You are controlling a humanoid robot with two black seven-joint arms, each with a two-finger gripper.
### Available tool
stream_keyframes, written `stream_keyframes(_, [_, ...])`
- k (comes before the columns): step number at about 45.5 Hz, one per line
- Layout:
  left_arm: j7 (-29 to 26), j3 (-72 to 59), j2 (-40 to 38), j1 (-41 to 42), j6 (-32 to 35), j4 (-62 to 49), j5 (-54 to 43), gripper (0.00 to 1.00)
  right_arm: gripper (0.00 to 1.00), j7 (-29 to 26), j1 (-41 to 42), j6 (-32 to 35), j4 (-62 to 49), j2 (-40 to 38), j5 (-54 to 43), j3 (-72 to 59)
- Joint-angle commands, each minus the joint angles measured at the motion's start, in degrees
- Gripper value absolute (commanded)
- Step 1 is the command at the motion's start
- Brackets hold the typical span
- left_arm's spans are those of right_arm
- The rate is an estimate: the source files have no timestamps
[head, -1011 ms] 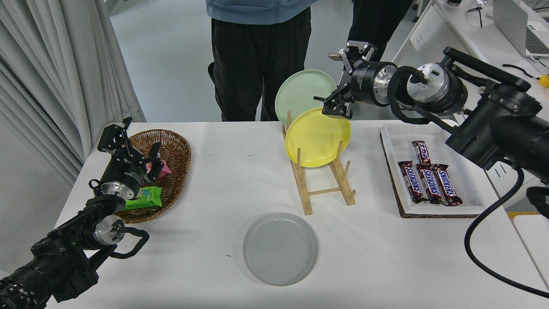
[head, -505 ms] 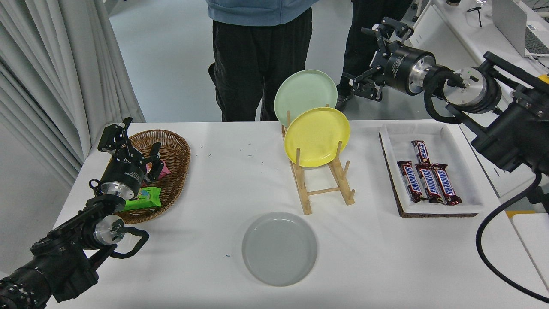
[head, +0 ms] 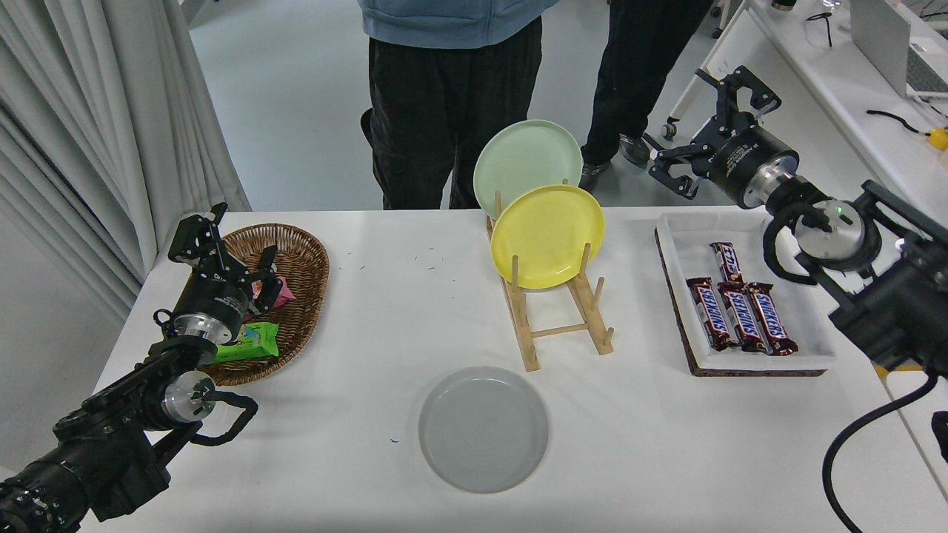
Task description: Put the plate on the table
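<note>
The light grey plate [head: 483,428] lies flat on the white table [head: 415,296] near its front edge, in the middle. Nothing touches it. My right gripper [head: 703,122] is open and empty, raised beyond the table's far right edge, above the white tray and far from the plate. My left gripper [head: 226,240] is parked at the lower left over the wicker basket, open and empty.
A wooden rack [head: 563,326] holds a yellow plate [head: 546,235] and a pale green plate [head: 518,163] behind the grey one. A white tray [head: 807,326] with chocolate bars sits right. A wicker basket [head: 304,274] with snacks sits left. Two people stand at the far side.
My right gripper has pulled away from the yellow plate's rim, moving right and back over the tray's far end. The grey plate and left arm have not moved.
</note>
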Motion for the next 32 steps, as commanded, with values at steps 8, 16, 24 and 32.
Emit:
stream_keyframes(8, [0.01, 0.00, 0.00, 0.00, -0.02, 0.06, 0.00, 1.00, 0.99, 1.38, -12.30, -0.09, 0.05, 3.66, -4.03, 14.07])
stream_keyframes(16, [0.01, 0.00, 0.00, 0.00, -0.02, 0.06, 0.00, 1.00, 0.99, 1.38, -15.82, 0.26, 0.05, 4.80, -5.17, 19.17])
stream_keyframes(24, [-0.08, 0.00, 0.00, 0.00, -0.02, -0.03, 0.00, 1.00, 0.99, 1.38, -19.25, 0.26, 0.40, 6.21, -9.21, 23.38])
stream_keyframes(32, [0.01, 0.00, 0.00, 0.00, -0.02, -0.03, 0.00, 1.00, 0.99, 3.57, -22.85, 0.26, 1.37, 7.00, -12.99, 28.13])
